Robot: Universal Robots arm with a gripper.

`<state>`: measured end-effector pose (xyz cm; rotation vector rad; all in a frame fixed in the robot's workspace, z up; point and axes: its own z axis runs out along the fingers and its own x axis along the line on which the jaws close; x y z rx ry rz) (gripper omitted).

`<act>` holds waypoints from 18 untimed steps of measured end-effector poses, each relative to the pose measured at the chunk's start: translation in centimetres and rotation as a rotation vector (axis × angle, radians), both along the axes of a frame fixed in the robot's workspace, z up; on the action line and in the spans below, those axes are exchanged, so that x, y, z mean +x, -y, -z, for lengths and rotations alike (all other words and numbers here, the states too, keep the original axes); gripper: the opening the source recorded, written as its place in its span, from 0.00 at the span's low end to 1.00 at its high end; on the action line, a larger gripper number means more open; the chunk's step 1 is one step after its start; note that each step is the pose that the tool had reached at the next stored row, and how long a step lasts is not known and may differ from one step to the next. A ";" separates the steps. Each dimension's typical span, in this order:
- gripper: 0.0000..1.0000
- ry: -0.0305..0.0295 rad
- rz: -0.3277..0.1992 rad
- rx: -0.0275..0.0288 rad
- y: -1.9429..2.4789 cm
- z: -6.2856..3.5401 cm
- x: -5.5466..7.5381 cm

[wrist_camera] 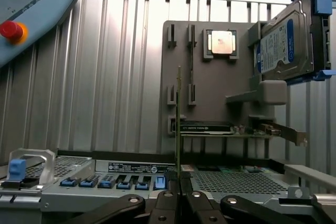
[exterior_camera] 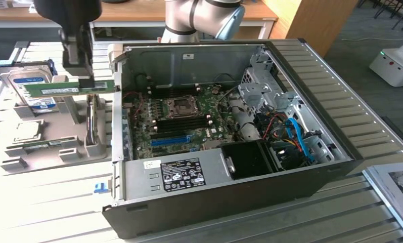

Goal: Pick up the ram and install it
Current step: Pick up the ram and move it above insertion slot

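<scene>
With your gripper [exterior_camera: 86, 81] clenched on the ram [exterior_camera: 65, 89], carry it level and lift it well clear of the computer case [exterior_camera: 255, 198] wall.

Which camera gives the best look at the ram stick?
The exterior view: the ram shows its flat green side there, held by the gripper. The wrist view catches it edge-on, as a thin line.

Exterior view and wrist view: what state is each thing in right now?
ram, held level in the air above the grey holder.
gripper, shut on the ram.
computer case, lying on its side, side panel off, motherboard exposed.
hard drive, standing upright in the grey holder.
processor chip, seated in its recess on the grey holder.
</scene>
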<state>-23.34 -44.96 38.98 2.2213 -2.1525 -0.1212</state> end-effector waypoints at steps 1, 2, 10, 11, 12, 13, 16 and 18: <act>0.12 -0.0001 -0.001 -0.0001 0.00 0.00 0.3; 0.12 -0.0001 -0.001 -0.0001 0.00 0.00 0.7; 0.12 -0.0001 -0.007 -0.0001 0.00 0.00 3.5; 0.12 -0.0001 -0.007 -0.0001 0.00 -0.01 3.9; 0.12 0.0000 -0.008 -0.0001 0.00 0.00 4.2; 0.12 0.0000 -0.008 -0.0001 0.00 0.00 4.6; 0.12 0.0000 -0.010 0.0000 0.00 0.00 5.7; 0.12 0.0000 -0.012 -0.0001 0.00 0.00 6.5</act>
